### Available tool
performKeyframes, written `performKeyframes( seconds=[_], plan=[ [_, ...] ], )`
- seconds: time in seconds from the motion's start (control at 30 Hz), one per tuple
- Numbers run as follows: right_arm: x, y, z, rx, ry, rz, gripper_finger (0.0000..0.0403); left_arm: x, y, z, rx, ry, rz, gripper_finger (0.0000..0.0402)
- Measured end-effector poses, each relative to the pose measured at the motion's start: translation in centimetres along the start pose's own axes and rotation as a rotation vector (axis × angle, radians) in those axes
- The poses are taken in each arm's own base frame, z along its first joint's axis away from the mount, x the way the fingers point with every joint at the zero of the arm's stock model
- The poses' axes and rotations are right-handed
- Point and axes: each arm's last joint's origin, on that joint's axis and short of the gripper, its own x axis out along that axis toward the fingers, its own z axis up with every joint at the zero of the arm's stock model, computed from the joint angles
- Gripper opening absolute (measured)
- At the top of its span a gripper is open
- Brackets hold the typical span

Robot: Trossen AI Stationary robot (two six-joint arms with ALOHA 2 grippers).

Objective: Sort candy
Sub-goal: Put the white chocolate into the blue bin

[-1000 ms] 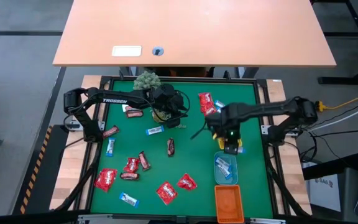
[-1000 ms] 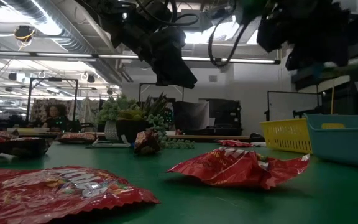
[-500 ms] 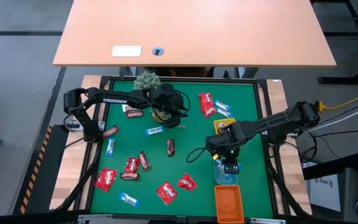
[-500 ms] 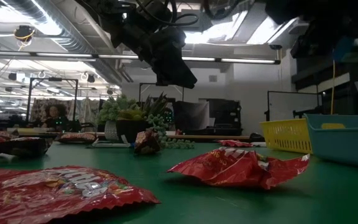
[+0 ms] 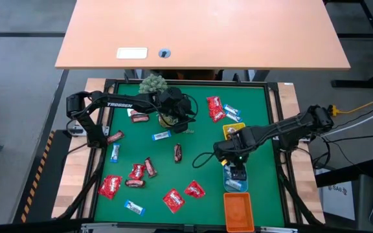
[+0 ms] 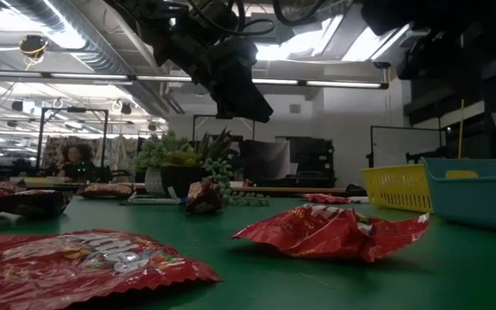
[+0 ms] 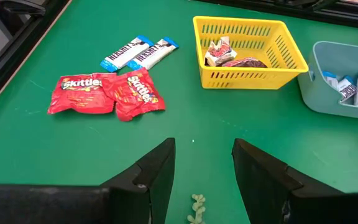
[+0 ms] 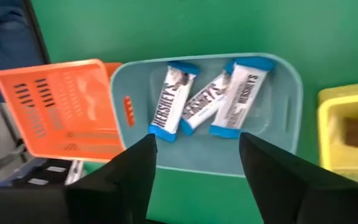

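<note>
overhead, your right gripper (image 5: 237,173) hangs over the blue tray (image 5: 236,183); your left gripper (image 5: 181,123) waits by the plant (image 5: 153,83), candy (image 5: 110,186) strewn across the mat. from the right wrist, your jaws stand apart and empty above three blue-and-white bars (image 8: 202,99) in that tray. from the left wrist, your jaws gape, holding nothing, two red packets (image 7: 106,93) ahead.

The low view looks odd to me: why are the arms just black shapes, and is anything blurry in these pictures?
Low view: the arms hang against bright ceiling lights, so they read as silhouettes; the nearest red packet is soft, out of focus. Left wrist view: evenly lit and sharp, the yellow basket crisp. Right wrist view: the blue tray and its bars are clear, but the near fingers and the yellow basket are blurred.
</note>
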Motion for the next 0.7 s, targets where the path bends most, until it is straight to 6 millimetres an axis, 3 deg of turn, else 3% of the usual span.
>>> performKeyframes(
  seconds=[0.13,0.33,0.53,0.7],
  plan=[
    [-0.4,-1.1,0.3,-0.007,-0.013,-0.045,0.0232,0.0,0.0,0.0,0.0,0.0,0.0,0.0156],
    [-1.7,-4.9,0.6,0.029,0.001,-0.152,0.0215,0.0,0.0,0.0,0.0,0.0,0.0,0.0156],
    [-3.4,-9.6,0.7,-0.008,0.004,-0.269,0.0198,0.0,0.0,0.0,0.0,0.0,0.0,0.0156],
    [-5.2,-14.5,0.5,0.06,-0.039,-0.348,0.0194,0.0,0.0,0.0,0.0,0.0,0.0,0.0156]
  ],
)
